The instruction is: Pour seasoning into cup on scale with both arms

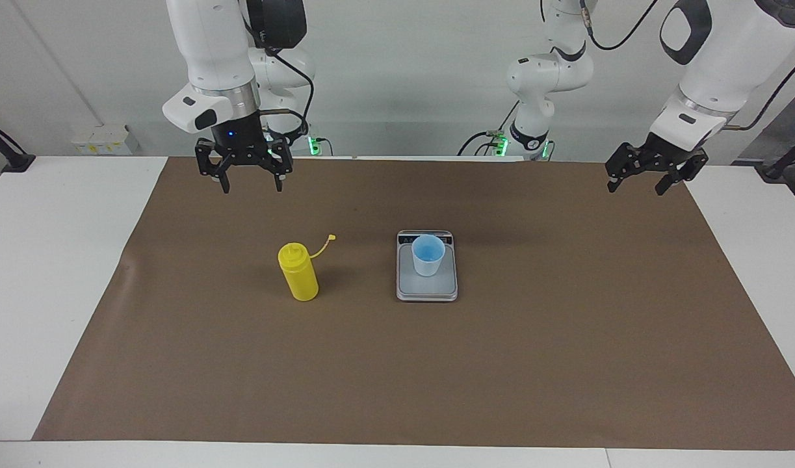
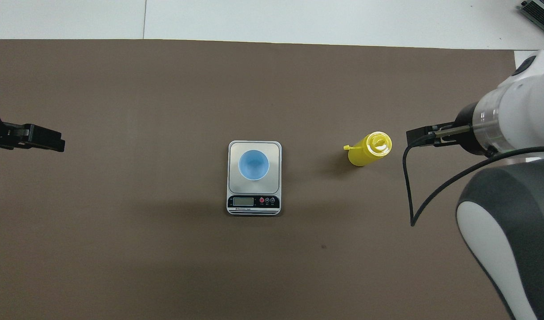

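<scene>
The yellow seasoning bottle [image 1: 298,273] [image 2: 368,150] stands upright on the brown mat, toward the right arm's end, with its cap off and hanging on the strap [image 1: 324,246]. The light-blue cup [image 1: 428,257] [image 2: 253,165] stands on the scale's [image 1: 430,287] [image 2: 276,178] weighing plate at the mat's middle. The scale's display end faces the robots. My right gripper [image 1: 253,188] [image 2: 416,137] is open and empty, raised over the mat, apart from the bottle. My left gripper [image 1: 634,188] [image 2: 54,143] is open and empty, raised over the mat at the left arm's end.
A brown mat [image 1: 566,357] covers most of the white table [image 1: 46,260]. A black cable [image 2: 407,186] loops down from the right arm's wrist. Wall sockets [image 1: 101,138] sit beside the right arm's base.
</scene>
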Controlling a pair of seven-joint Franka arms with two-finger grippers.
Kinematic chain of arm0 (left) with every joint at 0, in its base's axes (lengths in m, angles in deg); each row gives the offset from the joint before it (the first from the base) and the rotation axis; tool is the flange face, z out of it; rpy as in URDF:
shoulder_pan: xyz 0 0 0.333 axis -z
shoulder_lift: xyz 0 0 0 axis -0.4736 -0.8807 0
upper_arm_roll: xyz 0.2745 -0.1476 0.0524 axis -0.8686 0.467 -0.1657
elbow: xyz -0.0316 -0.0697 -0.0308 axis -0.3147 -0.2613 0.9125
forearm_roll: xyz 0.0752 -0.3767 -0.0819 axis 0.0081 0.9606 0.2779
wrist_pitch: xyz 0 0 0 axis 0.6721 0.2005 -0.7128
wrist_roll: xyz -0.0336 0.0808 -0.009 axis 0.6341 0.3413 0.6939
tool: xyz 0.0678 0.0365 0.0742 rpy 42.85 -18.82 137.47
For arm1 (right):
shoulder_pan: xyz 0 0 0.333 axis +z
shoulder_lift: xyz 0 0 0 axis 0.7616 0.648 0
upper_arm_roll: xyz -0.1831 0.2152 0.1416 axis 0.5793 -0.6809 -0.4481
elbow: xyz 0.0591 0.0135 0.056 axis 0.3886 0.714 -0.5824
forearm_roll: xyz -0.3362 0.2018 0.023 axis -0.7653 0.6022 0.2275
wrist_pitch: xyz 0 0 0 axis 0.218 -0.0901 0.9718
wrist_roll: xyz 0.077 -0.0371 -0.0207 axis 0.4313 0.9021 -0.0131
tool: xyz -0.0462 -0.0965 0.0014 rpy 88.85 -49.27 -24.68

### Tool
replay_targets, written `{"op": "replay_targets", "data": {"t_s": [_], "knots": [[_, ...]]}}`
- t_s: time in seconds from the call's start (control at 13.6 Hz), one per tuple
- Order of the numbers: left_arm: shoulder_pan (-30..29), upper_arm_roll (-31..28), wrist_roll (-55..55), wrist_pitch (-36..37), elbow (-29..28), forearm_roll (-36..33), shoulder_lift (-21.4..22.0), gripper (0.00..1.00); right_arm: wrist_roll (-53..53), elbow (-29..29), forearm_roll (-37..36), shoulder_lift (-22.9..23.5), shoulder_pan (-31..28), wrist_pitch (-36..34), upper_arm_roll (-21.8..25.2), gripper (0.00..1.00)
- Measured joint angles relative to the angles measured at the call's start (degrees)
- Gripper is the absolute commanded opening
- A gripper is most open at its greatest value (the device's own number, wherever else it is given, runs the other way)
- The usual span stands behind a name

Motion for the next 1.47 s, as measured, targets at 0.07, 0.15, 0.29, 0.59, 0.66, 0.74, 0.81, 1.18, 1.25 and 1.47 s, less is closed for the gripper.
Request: {"op": "replay_targets", "data": {"t_s": [0.07, 0.15, 0.29, 0.59, 0.66, 0.74, 0.81, 1.18, 1.25, 1.47], "knots": [[0.0, 0.0, 0.0, 0.0, 0.0, 0.0, 0.0, 1.00, 0.0, 0.0, 0.0, 0.0, -0.8, -0.2, 0.0, 1.00], [0.0, 0.0, 0.0, 0.0, 0.0, 0.0, 0.0, 1.00, 0.0, 0.0, 0.0, 0.0, -1.3, -0.3, 0.1, 1.00], [0.0, 0.0, 0.0, 0.0, 0.0, 0.0, 0.0, 1.00, 0.0, 0.2, 0.7, 0.0, -1.8, -0.3, 0.1, 1.00], [0.0, 0.0, 0.0, 0.0, 0.0, 0.0, 0.0, 1.00, -0.2, 2.5, 2.9, -0.2, -3.9, 1.6, 0.1, 1.00], [0.0, 0.0, 0.0, 0.0, 0.0, 0.0, 0.0, 1.00, -0.2, 2.7, 3.0, -0.3, -4.4, 1.7, 0.1, 1.00], [0.0, 0.0, 0.0, 0.0, 0.0, 0.0, 0.0, 1.00, -0.2, 2.7, 3.1, -0.3, -4.6, 1.7, 0.1, 1.00], [0.0, 0.0, 0.0, 0.0, 0.0, 0.0, 0.0, 1.00, -0.2, 2.8, 3.3, -0.4, -4.5, 1.7, 0.0, 1.00], [0.0, 0.0, 0.0, 0.0, 0.0, 0.0, 0.0, 1.00, -2.6, 3.5, 4.9, -0.7, -4.4, 1.4, -0.1, 1.00], [0.0, 0.0, 0.0, 0.0, 0.0, 0.0, 0.0, 1.00, -2.7, 3.6, 4.9, -0.7, -4.4, 1.4, -0.1, 1.00], [0.0, 0.0, 0.0, 0.0, 0.0, 0.0, 0.0, 1.00, -2.7, 3.6, 4.9, -0.8, -4.3, 1.4, -0.1, 1.00]]}}
